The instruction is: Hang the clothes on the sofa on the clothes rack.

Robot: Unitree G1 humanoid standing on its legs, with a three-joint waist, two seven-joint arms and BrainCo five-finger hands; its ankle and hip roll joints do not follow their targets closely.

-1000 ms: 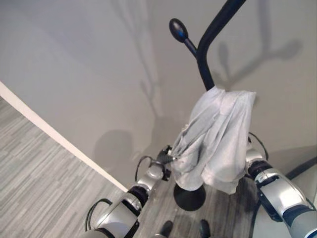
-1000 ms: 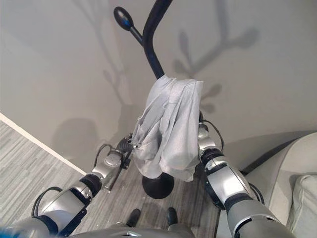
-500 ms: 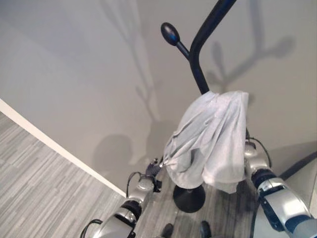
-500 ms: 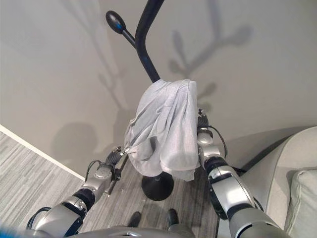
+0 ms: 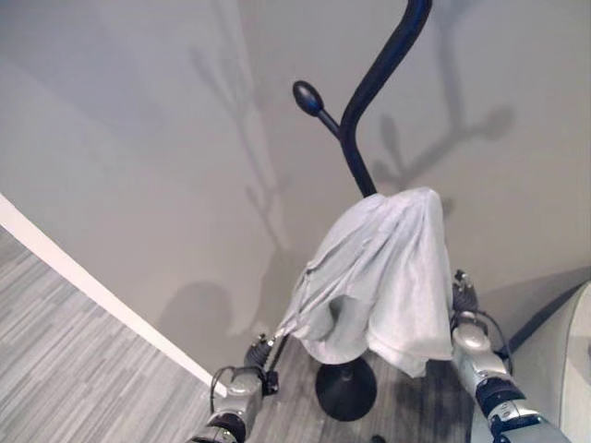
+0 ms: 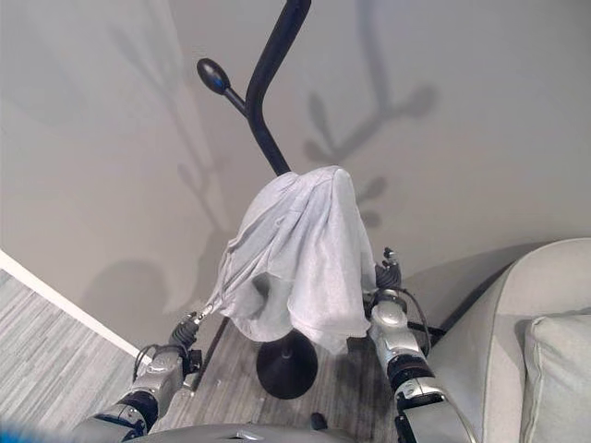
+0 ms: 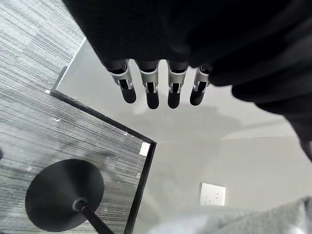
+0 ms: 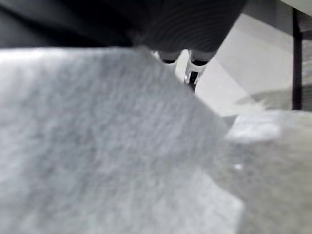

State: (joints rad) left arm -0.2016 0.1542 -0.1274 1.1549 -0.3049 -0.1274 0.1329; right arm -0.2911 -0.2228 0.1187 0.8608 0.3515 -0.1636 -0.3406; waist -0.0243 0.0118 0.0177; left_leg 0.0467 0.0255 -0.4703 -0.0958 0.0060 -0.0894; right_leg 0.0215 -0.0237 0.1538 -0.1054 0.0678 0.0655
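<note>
Down low on the near left, the left robot hand [image 5: 261, 351] reaches up toward the hanging hem of the grey garment [image 5: 379, 277]; in the head views its fingertips sit right at the cloth's left corner, too small there to read any grip. Its own wrist view settles it: the fingers [image 7: 152, 90] hang straight and loose in a row with nothing between them, and just a sliver of grey cloth is cut off at the frame's edge. On the near right, the right robot hand [image 6: 387, 277] is at the garment's right edge, in plain view beside the fabric. From its wrist camera the cloth blocks nearly everything, with just two fingertips [image 8: 192, 75] peeking past it, but that robot hand is open, not grasping. Beyond both, the garment is draped over the black clothes rack [image 5: 355, 138], covering the pole's middle, with the round base [image 5: 345, 388] on the floor below. A sofa [image 6: 540, 351] shows at the right edge.
</note>
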